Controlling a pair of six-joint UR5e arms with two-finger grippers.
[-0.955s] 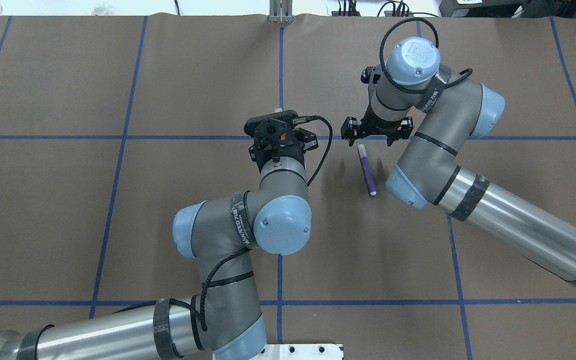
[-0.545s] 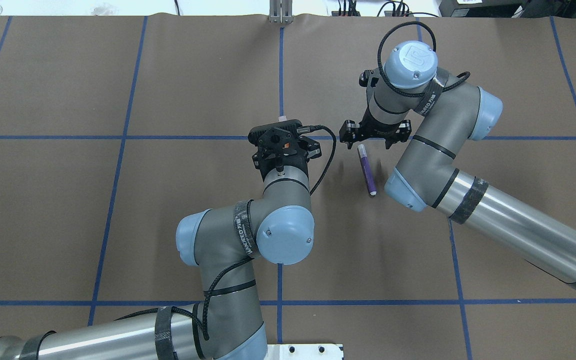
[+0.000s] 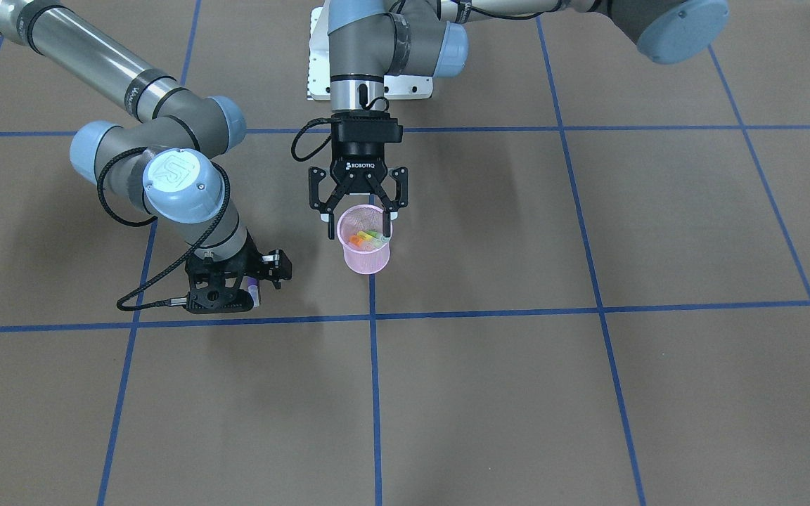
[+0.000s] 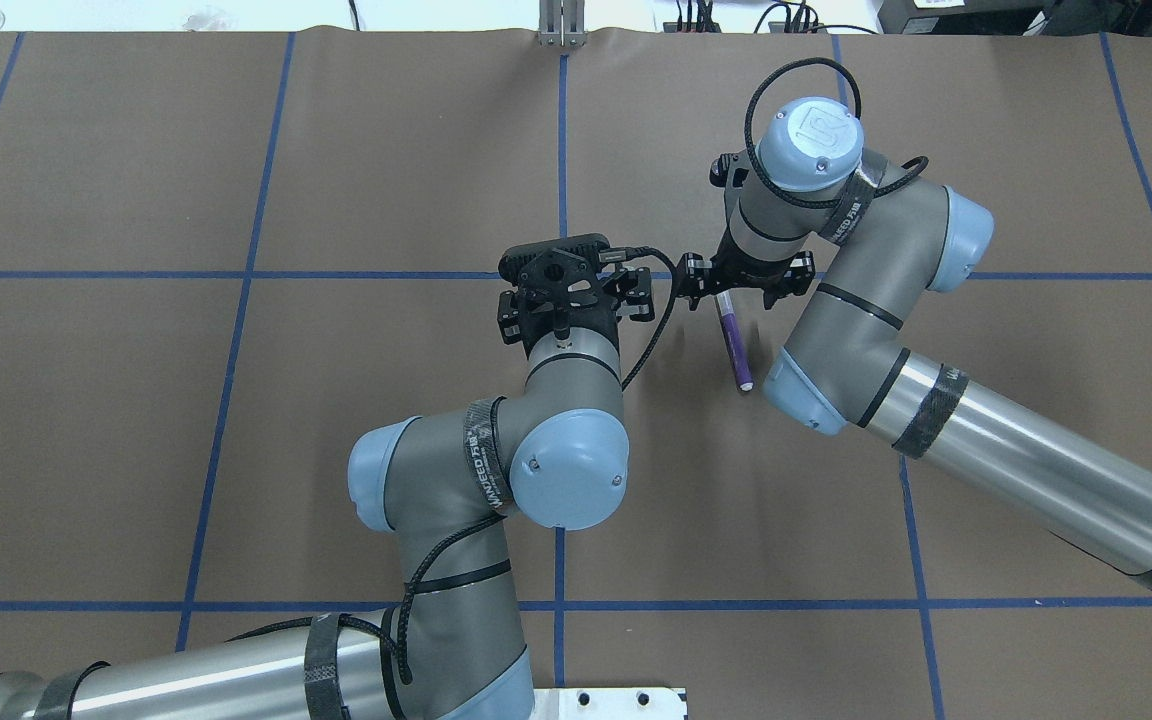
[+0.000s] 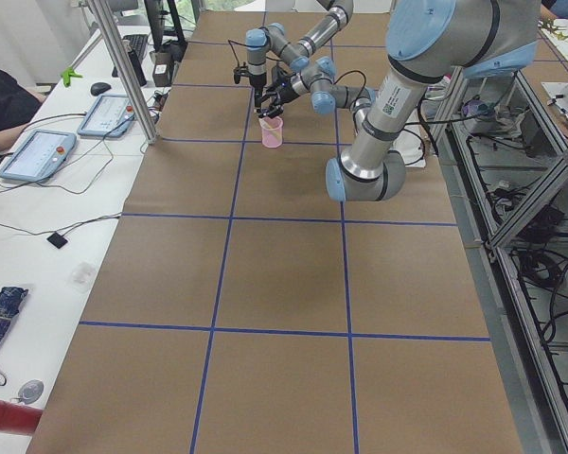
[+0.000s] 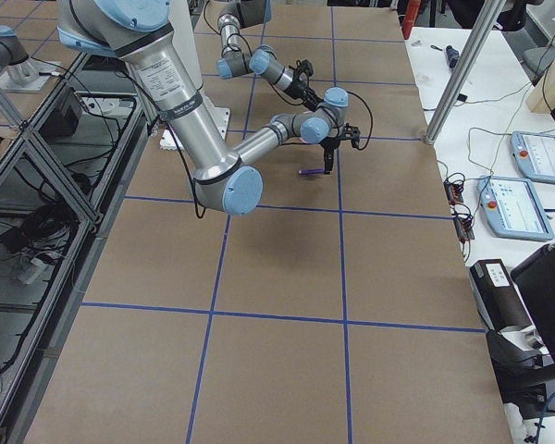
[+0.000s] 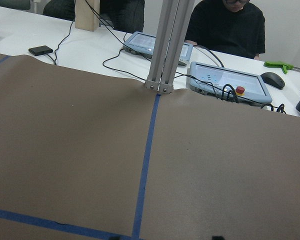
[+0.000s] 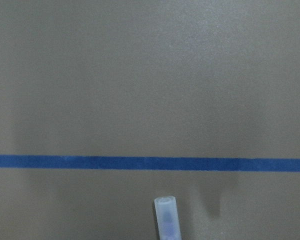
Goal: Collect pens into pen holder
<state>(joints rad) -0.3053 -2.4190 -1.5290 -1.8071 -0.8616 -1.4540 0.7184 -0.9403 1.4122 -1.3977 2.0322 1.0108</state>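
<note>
Purple pen lies flat right of centre; likely light, stiff, rolls easily, so pinch mid-barrel. Right gripper wide open above its far end. Left gripper is opening, letting go of pen holder.

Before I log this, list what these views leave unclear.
Pen holder: hidden beneath the left wrist in the overhead view.
Purple pen: nearly all covered by the right tool in the front view.
</note>
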